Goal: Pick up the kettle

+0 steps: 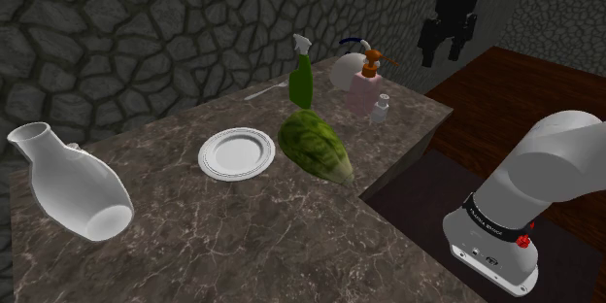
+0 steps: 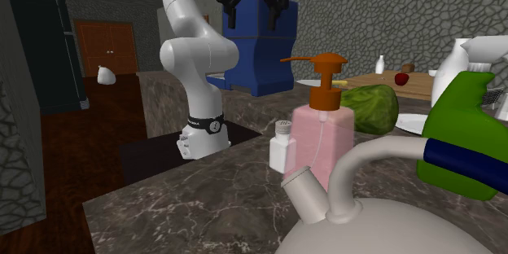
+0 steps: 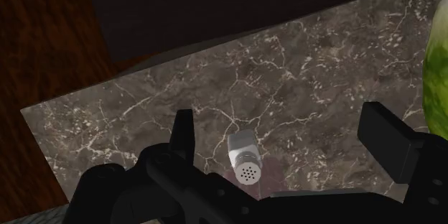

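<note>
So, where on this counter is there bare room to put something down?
The widest bare marble lies between the white vase and the plate, and on the counter nearer the shoulder camera than the plate and the green melon. The far corner is crowded: kettle, pink soap dispenser, shaker and green spray bottle stand close together.

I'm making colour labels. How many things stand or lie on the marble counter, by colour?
White or pale grey: 5 (vase, plate, kettle, shaker, utensil)
Green: 2 (spray bottle, melon)
Pink: 1 (soap dispenser)
Total: 8
</note>
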Controlling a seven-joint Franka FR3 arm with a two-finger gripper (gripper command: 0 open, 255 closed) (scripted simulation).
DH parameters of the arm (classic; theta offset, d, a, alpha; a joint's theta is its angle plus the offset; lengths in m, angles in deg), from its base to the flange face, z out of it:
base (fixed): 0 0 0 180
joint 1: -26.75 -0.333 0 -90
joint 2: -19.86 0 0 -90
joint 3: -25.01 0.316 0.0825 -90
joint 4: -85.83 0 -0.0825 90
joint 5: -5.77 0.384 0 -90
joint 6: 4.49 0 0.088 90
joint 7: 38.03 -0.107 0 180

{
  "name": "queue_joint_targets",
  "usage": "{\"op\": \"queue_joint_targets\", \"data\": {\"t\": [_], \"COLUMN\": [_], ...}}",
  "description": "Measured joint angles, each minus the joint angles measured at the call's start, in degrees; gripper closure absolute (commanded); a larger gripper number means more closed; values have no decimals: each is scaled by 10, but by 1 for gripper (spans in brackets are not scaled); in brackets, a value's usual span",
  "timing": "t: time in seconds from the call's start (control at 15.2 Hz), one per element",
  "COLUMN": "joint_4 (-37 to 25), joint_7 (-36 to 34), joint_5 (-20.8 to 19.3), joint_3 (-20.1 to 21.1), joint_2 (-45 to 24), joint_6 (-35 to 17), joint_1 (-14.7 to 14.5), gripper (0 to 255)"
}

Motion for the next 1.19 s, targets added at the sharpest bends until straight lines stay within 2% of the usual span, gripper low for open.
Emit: {"op": "queue_joint_targets", "data": {"t": [0.2, 0.66, 1.19], "joint_4": [-10, -96, -239], "joint_7": [12, 89, 177], "joint_5": [-6, -29, -24], "joint_3": [-8, -55, -94], "joint_2": [-26, -173, -359], "joint_6": [-14, -68, -102], "joint_1": [0, 4, 8], "gripper": [0, 0, 0]}}
